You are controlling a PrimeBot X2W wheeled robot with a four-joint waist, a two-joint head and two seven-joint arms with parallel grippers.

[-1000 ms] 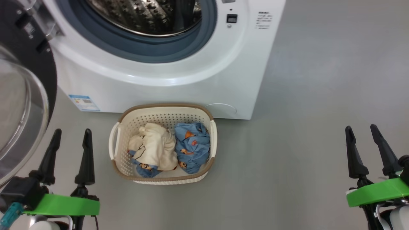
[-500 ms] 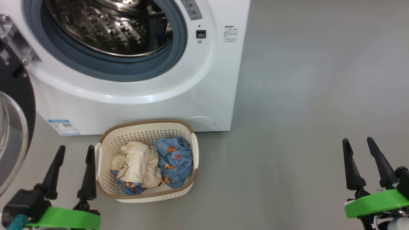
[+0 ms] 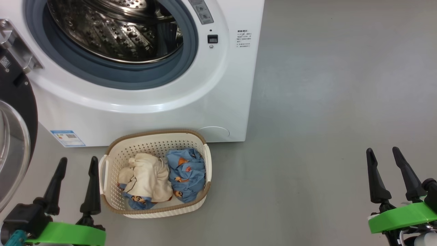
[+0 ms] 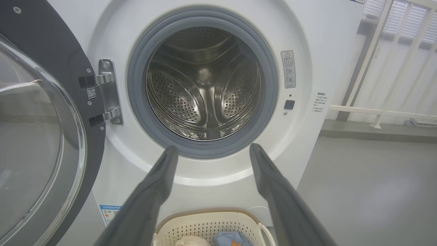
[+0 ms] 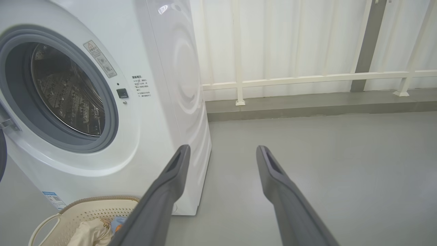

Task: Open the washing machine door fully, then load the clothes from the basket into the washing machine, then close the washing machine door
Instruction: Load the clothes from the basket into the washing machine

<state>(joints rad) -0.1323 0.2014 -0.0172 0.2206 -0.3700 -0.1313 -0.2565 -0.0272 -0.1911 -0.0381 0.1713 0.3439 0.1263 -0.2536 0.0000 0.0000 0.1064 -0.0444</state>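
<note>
The white washing machine (image 3: 225, 85) stands ahead with its steel drum (image 3: 116, 30) exposed. Its black-framed door (image 3: 17, 112) hangs swung out at the left, also seen as the door (image 4: 41, 136) in the left wrist view. On the floor before the machine sits the cream basket (image 3: 155, 212) holding a cream garment (image 3: 146, 177) and a blue garment (image 3: 186, 171). My left gripper (image 3: 78, 162) is open, just left of the basket, nothing between its fingers. My right gripper (image 3: 382, 152) is open far to the right over bare floor.
Grey floor (image 3: 324, 102) stretches right of the machine. A white railing (image 5: 307, 80) and a low grey kerb (image 5: 324, 106) run along the wall behind. The basket (image 4: 208, 225) lies just below my left fingers in the left wrist view.
The head camera has shifted right and tilted up, so machine and basket sit further left and lower in the picture. Both grippers stay open and keep their places.
</note>
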